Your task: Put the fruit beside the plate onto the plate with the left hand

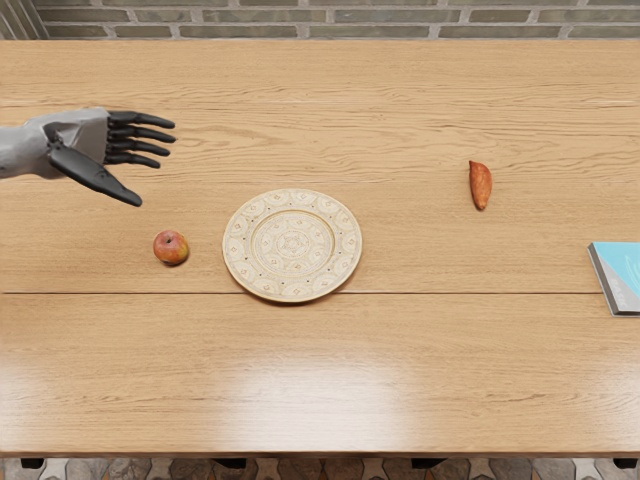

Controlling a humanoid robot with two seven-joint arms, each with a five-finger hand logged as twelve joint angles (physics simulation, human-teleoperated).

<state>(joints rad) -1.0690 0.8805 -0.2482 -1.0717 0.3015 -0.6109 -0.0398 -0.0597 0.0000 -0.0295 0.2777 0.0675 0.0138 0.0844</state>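
A small red apple (pixel 171 247) lies on the wooden table just left of a round cream plate (pixel 292 245) with a carved pattern. The plate holds nothing. My left hand (pixel 130 155) comes in from the left edge and hovers above the table, up and to the left of the apple. Its dark fingers are spread straight out and the thumb points down to the right; it holds nothing. The right arm does not show.
An orange-red sweet potato (pixel 480 184) lies to the right of the plate, well apart from it. A light blue book (pixel 618 276) sits at the right edge. A brick wall runs behind the table's far edge.
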